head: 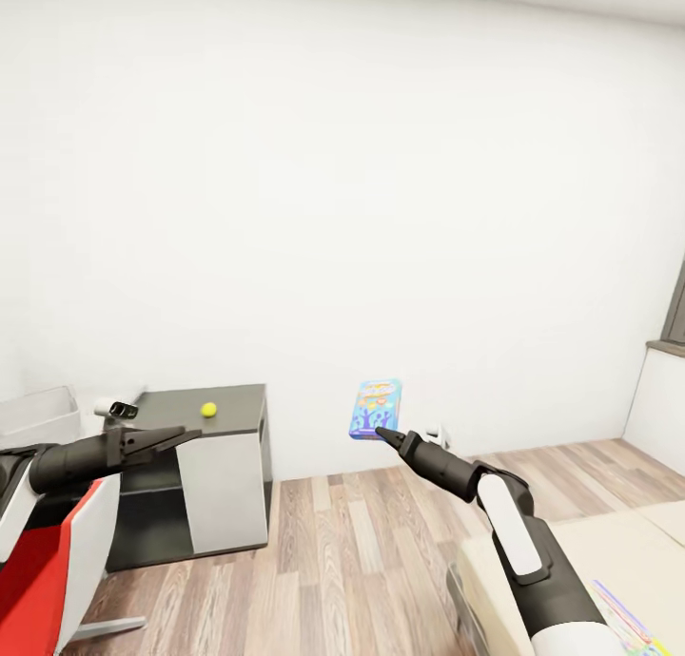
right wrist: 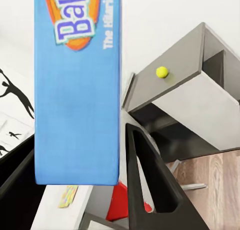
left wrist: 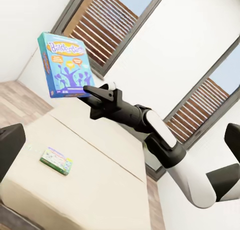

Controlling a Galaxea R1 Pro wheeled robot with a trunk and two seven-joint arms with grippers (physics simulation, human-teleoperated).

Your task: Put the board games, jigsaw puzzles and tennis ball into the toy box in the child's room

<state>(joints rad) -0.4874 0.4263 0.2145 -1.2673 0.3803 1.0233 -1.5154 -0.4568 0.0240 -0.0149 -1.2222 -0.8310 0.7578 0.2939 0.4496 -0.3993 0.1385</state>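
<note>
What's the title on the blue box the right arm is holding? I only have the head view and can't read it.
Observer: The left wrist view reads "Balderdash" on the blue board game.
Operator: Where is it gripped?
Observer: In the right wrist view, the right gripper has its fingers straddling the box's bottom end only.
Operator: Anything on the bed?
Observer: The left wrist view shows a green-and-white board game lying flat on the bed.
</note>
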